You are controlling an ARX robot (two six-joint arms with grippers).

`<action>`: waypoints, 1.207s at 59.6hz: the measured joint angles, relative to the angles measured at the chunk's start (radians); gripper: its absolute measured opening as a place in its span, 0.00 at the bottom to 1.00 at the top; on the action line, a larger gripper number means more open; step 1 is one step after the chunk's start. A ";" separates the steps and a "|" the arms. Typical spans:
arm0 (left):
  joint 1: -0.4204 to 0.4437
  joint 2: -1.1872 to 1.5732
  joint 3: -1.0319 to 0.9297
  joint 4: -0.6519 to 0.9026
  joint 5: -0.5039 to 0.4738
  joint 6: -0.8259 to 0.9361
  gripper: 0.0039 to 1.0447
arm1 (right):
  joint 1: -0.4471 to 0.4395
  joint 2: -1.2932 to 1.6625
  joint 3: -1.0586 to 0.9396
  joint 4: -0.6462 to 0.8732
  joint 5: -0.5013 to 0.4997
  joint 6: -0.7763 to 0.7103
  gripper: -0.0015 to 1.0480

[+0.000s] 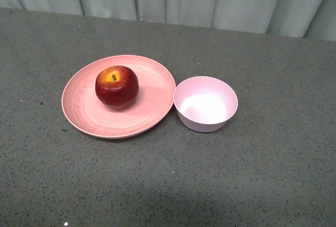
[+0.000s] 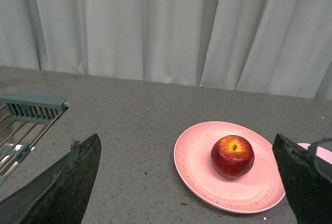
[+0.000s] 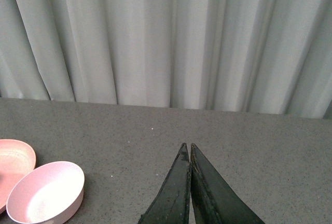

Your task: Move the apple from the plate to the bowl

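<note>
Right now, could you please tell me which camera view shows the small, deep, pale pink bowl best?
The front view: the small, deep, pale pink bowl sits whole, its empty inside open to the camera. The right wrist view shows it near the picture's edge. The left wrist view catches only a sliver of its rim.

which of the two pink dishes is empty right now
The small, deep pale pink bowl is empty. The wide, flat salmon-pink plate beside it holds the glossy dark red apple.

apple sits on plate, left of centre; bowl just right of plate, rims nearly touching, both on tabletop.
</note>
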 joint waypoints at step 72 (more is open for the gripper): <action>0.000 0.000 0.000 0.000 0.000 0.000 0.94 | 0.000 -0.357 0.000 -0.361 -0.002 0.000 0.31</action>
